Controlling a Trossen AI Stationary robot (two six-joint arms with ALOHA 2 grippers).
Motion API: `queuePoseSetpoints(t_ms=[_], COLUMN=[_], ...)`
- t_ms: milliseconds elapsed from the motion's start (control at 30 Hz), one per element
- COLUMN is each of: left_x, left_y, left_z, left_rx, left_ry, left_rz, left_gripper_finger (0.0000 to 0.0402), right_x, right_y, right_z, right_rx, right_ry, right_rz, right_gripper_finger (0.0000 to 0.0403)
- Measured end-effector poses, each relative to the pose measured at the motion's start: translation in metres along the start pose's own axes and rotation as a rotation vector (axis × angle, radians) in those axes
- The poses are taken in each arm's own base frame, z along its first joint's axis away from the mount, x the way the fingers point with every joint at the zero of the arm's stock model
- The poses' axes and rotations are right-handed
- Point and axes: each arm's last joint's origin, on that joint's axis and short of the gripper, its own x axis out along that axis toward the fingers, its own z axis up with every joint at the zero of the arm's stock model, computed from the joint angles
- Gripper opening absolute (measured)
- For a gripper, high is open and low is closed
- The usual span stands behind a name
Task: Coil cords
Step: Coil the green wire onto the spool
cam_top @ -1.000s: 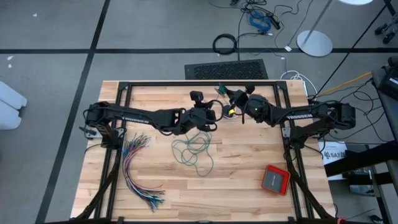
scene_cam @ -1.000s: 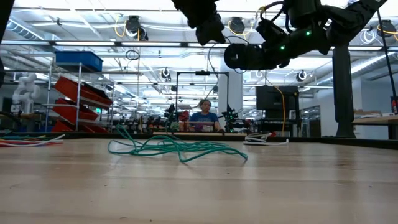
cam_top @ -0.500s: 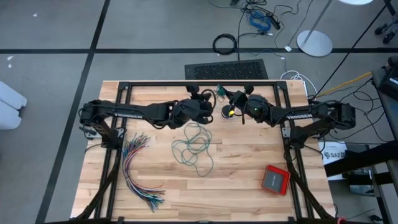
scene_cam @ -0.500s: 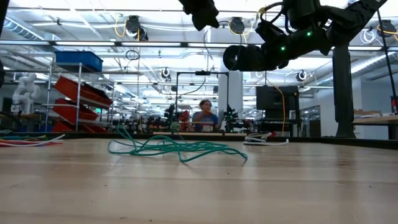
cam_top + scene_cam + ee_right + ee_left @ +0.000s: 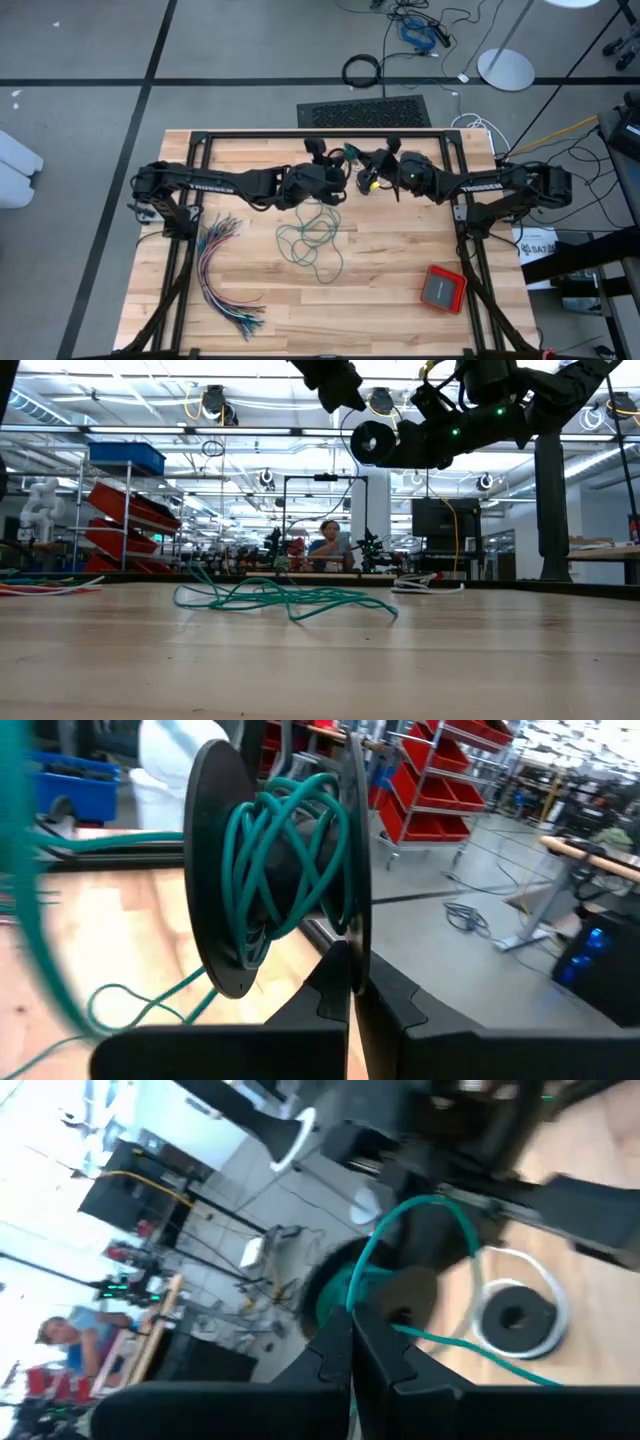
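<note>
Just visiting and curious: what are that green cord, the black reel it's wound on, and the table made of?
The cord looks like a rubbery or plastic-sheathed wire: smooth teal, bending in loose loops. The reel seems to be matte black plastic, with thin flat discs, though I can't be sure. The table looks like pale wood: plank seams and grain show.

Quick count: one wooden bench (image 5: 400, 300). Two dark arms over it, so two pincers, the left pincer (image 5: 335, 170) and the right pincer (image 5: 372, 165). One teal cord (image 5: 312, 240), partly loose on the wood, partly wound on one black spool (image 5: 270, 870). One fanned bundle of coloured wires (image 5: 222, 275). One small red box (image 5: 442, 289). One person (image 5: 328, 547) in the room behind.
</note>
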Motion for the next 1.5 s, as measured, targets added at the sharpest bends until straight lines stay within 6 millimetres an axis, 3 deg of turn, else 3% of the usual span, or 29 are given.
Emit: queuePoseSetpoints(t_ms=[700,900,1133,1500], left_x=[0.006,-0.002,-0.004,0.001], left_y=[0.028,0.011,0.004,0.006], left_z=[-0.016,-0.011,-0.010,0.002], left_rx=[0.097,0.039,-0.052,-0.013], left_ry=[0.188,0.105,0.084,0.069], left_rz=[0.201,0.038,-0.022,0.168], left_gripper_finger=[0.0000,0.0000,0.0000,0.0000], right_x=[0.000,0.000,0.000,-0.002], right_y=[0.002,0.001,0.002,0.007], right_z=[-0.003,-0.001,0.006,0.008], right_rx=[-0.018,-0.010,0.022,0.063], right_ry=[0.021,0.004,-0.071,-0.107], right_rz=[0.044,0.042,0.110,0.280], right_gripper_finger=[0.0000,0.0000,0.0000,0.0000])
